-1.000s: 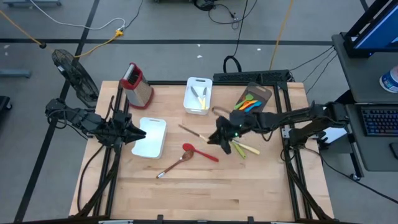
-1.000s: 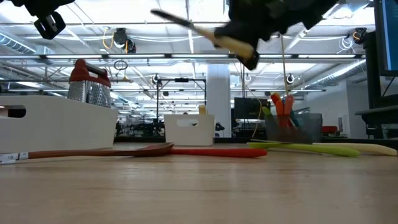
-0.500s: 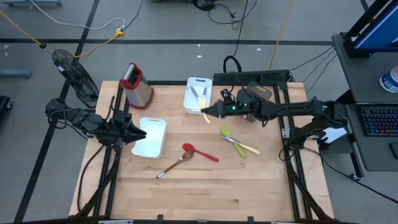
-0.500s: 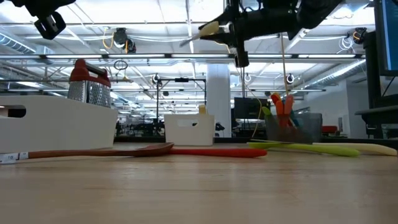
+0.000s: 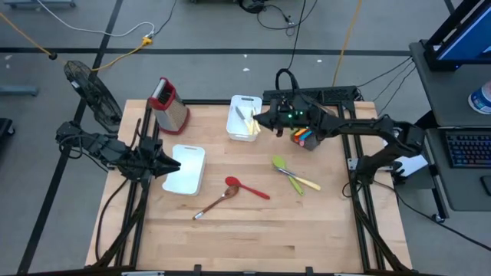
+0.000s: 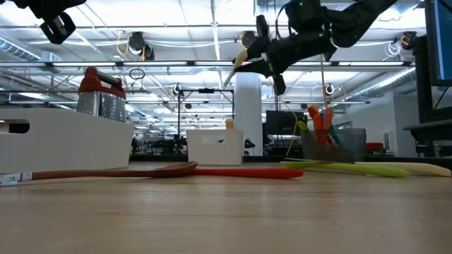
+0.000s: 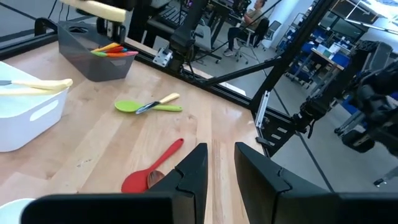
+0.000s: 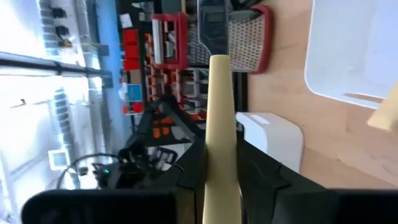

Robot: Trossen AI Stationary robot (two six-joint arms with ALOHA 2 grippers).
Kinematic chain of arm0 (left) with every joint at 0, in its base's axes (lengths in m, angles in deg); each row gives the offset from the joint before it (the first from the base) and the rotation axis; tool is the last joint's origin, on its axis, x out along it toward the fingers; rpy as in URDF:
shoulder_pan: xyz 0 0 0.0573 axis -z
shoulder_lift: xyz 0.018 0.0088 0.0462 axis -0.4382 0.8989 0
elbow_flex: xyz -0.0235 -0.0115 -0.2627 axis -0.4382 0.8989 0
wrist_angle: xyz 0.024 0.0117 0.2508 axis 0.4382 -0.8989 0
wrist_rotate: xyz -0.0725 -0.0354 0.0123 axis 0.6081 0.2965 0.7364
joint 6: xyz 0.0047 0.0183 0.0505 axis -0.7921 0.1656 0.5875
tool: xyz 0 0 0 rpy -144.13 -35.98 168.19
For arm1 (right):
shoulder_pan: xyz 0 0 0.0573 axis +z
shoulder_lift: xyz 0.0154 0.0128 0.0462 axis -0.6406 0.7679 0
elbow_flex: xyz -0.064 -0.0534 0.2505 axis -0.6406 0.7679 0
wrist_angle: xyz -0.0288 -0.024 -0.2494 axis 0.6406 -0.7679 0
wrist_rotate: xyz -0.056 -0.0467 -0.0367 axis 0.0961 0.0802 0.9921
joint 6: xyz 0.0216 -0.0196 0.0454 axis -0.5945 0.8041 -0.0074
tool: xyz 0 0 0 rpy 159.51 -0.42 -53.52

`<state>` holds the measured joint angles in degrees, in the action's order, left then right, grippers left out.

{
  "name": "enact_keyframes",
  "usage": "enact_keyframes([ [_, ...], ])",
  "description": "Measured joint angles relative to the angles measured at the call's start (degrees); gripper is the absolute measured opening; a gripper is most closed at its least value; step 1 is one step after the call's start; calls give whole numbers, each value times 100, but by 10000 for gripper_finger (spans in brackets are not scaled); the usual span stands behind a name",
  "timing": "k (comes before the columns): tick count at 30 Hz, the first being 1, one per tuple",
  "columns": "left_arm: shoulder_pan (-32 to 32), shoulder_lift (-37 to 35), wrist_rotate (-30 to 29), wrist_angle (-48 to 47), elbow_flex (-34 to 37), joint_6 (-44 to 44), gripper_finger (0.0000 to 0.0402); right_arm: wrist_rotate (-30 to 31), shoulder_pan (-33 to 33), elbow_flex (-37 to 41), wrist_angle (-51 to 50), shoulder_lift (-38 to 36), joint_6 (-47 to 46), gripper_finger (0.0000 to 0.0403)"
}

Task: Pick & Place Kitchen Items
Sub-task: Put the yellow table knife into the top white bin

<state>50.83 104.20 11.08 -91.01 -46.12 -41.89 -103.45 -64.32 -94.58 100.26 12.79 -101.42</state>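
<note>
My right gripper (image 5: pixel 265 123) hangs high over the right rim of the far white bin (image 5: pixel 244 117), shut on a cream knife (image 8: pixel 219 106). In the low view the knife's cream end (image 6: pixel 242 58) pokes out past the fingers. The bin holds other cream utensils. On the table lie a red spoon (image 5: pixel 247 187), a wooden spoon (image 5: pixel 213 205), and a green spatula (image 5: pixel 281 164) beside another cream knife (image 5: pixel 303 182). My left gripper (image 5: pixel 173 163) waits at the left by the white tray (image 5: pixel 186 170), narrowly open and holding nothing (image 7: pixel 221 163). My right gripper pinches the knife's cream handle (image 8: pixel 220 144) between its two fingers. The fingers reach about level from the table's right, and the handle sticks forward out of them, roughly along them. The knife is lifted clear, high above the bin; its blade shows beyond the handle.
A metal grater with a red top (image 5: pixel 169 103) stands at the far left. A grey bin with coloured utensils (image 5: pixel 305 136) sits under my right arm. The near half of the table (image 5: pixel 253 238) is bare wood.
My right gripper has carried the cream knife from above the table's middle toward the far edge, to over the white bin's right rim. Its wrist has rolled, turning the knife about. The knife has stayed lifted clear.
</note>
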Motion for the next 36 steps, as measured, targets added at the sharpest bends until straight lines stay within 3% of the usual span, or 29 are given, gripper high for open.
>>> enact_keyframes([
  [12, 0, 0, 2, -2, 0, 113, 81, -219, -180, -17, 188, 826, -673, 64],
  [17, 0, 0, 2, -2, 0, 176, 81, -618, -182, -420, 200, 1294, -875, 66],
  [25, -1, 0, 3, -3, 0, 176, 81, -1057, -348, -1460, -455, 2044, -368, 65],
  [36, -7, 0, -1, -7, 0, 175, 81, -1194, -357, -1528, -1260, 1940, 22, 65],
])
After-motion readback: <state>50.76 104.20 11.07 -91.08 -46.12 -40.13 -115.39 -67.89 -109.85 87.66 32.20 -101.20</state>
